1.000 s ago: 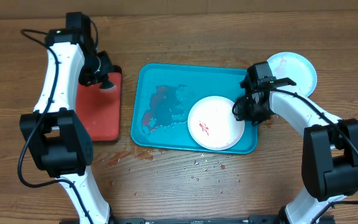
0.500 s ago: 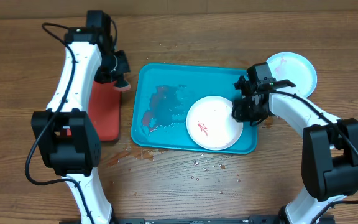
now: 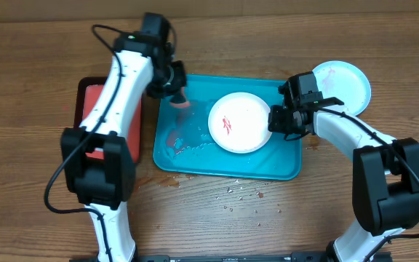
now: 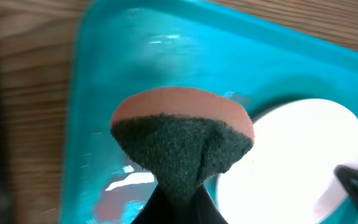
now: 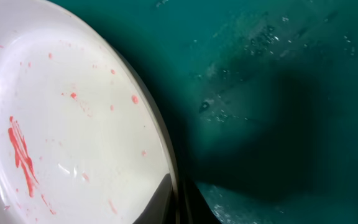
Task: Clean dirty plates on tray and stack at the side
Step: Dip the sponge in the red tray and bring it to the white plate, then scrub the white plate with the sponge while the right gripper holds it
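Firmly closed, the right gripper point(image 3: 276, 121) pinches the right rim of a round white plate point(image 3: 236, 122) smeared with red sauce. That plate sits toward the far edge of the large rectangular teal-blue plastic tray point(image 3: 195, 164). The left gripper point(image 3: 176, 90) is clamped on a salmon-pink sponge point(image 3: 181, 102), held over the tray's far left corner.

Two plates can be counted: the white one, and a round light blue plate point(image 3: 344, 81) on the wooden table point(image 3: 268, 218) near the tray's far right corner. One smaller red tray point(image 3: 89, 98) lies beside the teal tray's left edge.

Only the right wrist view shows water droplets on the tray floor. Only the left wrist view shows the sponge's dark green scouring face. The left arm stretches diagonally over the red tray, and the right arm bends in from the right.
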{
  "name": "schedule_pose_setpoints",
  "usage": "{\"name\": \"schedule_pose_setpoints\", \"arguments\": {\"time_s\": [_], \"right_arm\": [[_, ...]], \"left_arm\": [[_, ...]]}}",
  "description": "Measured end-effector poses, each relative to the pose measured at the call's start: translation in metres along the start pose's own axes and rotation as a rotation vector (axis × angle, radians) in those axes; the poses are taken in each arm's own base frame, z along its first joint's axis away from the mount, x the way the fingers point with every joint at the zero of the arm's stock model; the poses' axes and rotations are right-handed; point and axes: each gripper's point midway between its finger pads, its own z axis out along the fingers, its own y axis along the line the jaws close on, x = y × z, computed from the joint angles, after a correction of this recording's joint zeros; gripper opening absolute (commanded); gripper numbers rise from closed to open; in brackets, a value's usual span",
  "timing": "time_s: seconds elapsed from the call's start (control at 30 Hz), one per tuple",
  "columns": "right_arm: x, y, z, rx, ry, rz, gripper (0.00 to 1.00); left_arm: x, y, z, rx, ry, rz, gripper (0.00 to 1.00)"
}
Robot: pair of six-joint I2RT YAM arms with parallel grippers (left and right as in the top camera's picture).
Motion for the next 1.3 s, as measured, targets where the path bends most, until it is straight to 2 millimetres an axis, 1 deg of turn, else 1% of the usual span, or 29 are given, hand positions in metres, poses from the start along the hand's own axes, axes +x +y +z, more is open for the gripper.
{"name": "schedule_pose_setpoints", "arguments": {"time_s": [0.17,0.3,0.47,0.57,0.7,0.8,1.03,1.13,1.2,1.3], "right_arm": [[-0.003,0.018,0.003,-0.026,-0.024,0.031,0.04],[0.000,0.031,0.006,-0.037,-0.029,0.023,0.04],[0.002,0.036,0.008,-0.025,-0.031,0.028,0.04],[0.001,0.033,0.008,-0.009,-0.040,0.055,0.04],[0.000,0.032,0.008,0.000,-0.043,0.069,0.06],[0.000,0.031,0.008,0.007,-0.048,0.075,0.06],[0.000,0.029,0.008,0.012,-0.046,0.078,0.06],[0.002,0.028,0.009,0.020,-0.043,0.080,0.06],[0.002,0.027,0.009,0.021,-0.043,0.079,0.06],[0.002,0.028,0.009,0.019,-0.043,0.079,0.06]], "left_arm": [[0.009,-0.046,0.007,0.039,-0.027,0.056,0.04],[0.018,-0.076,0.012,0.052,-0.050,0.098,0.04],[0.031,-0.106,0.016,0.072,-0.064,0.136,0.04],[0.037,-0.115,0.025,0.075,-0.056,0.142,0.04],[0.048,-0.116,0.053,0.046,-0.007,0.139,0.04],[0.053,-0.109,0.077,0.017,0.034,0.132,0.04],[0.059,-0.098,0.110,-0.022,0.080,0.123,0.04],[0.062,-0.095,0.119,-0.034,0.097,0.120,0.04],[0.062,-0.094,0.120,-0.040,0.102,0.119,0.04],[0.061,-0.088,0.119,-0.082,0.094,0.122,0.04]]}}
